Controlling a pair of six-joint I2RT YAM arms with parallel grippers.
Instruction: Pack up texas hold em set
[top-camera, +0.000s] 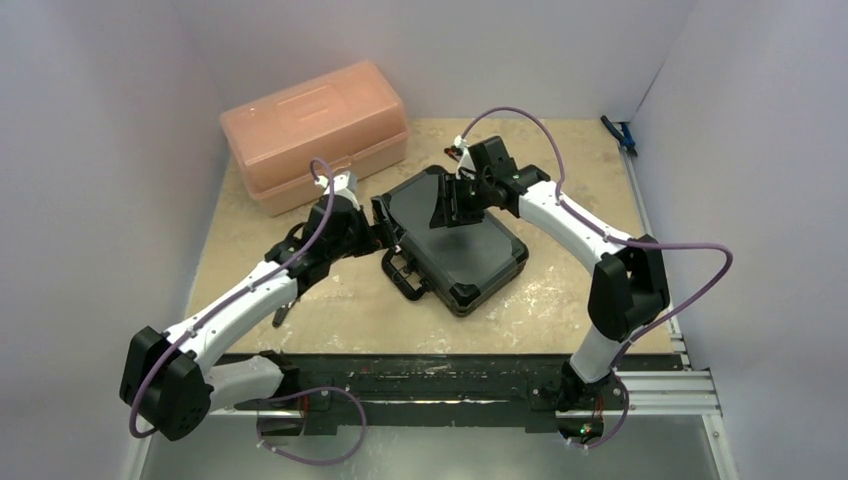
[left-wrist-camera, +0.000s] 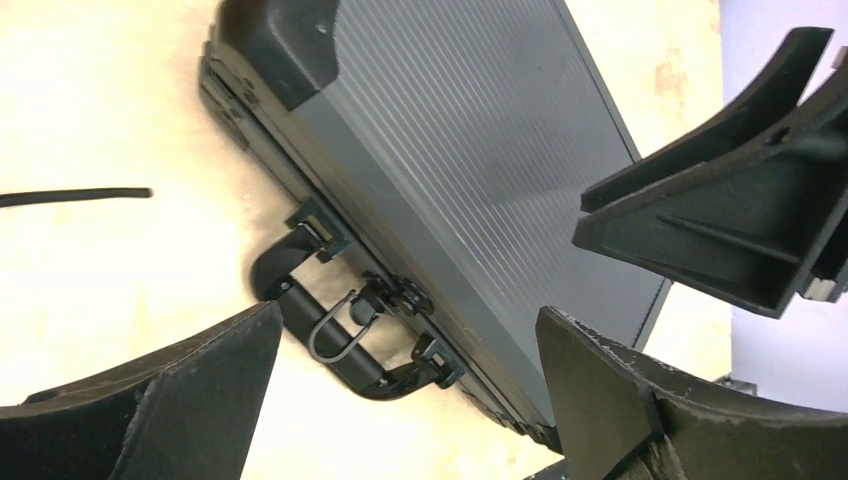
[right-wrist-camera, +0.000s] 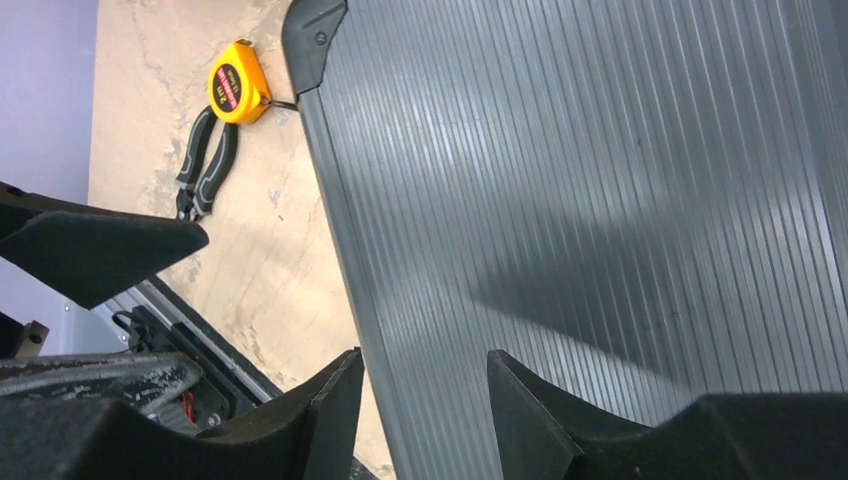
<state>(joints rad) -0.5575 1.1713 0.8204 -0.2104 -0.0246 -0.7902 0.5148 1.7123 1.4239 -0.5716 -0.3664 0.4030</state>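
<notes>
The black hard case (top-camera: 470, 245) of the hold em set lies on the table with its ribbed lid facing up; its handle (top-camera: 405, 272) faces the near left. Chips, discs and dice are hidden. My left gripper (top-camera: 385, 225) is open and empty at the case's left corner. In the left wrist view it (left-wrist-camera: 410, 312) hovers over the handle (left-wrist-camera: 330, 345) and the lid (left-wrist-camera: 470, 150). My right gripper (top-camera: 455, 205) is open over the far part of the lid. In the right wrist view it (right-wrist-camera: 425, 355) straddles the edge of the lid (right-wrist-camera: 600, 200), holding nothing.
A larger pink translucent box (top-camera: 315, 130) stands at the back left, close behind my left arm. A yellow tape measure (right-wrist-camera: 237, 82) and black-handled pliers (right-wrist-camera: 205, 165) lie behind the case. A blue clamp (top-camera: 620, 133) sits at the back right corner.
</notes>
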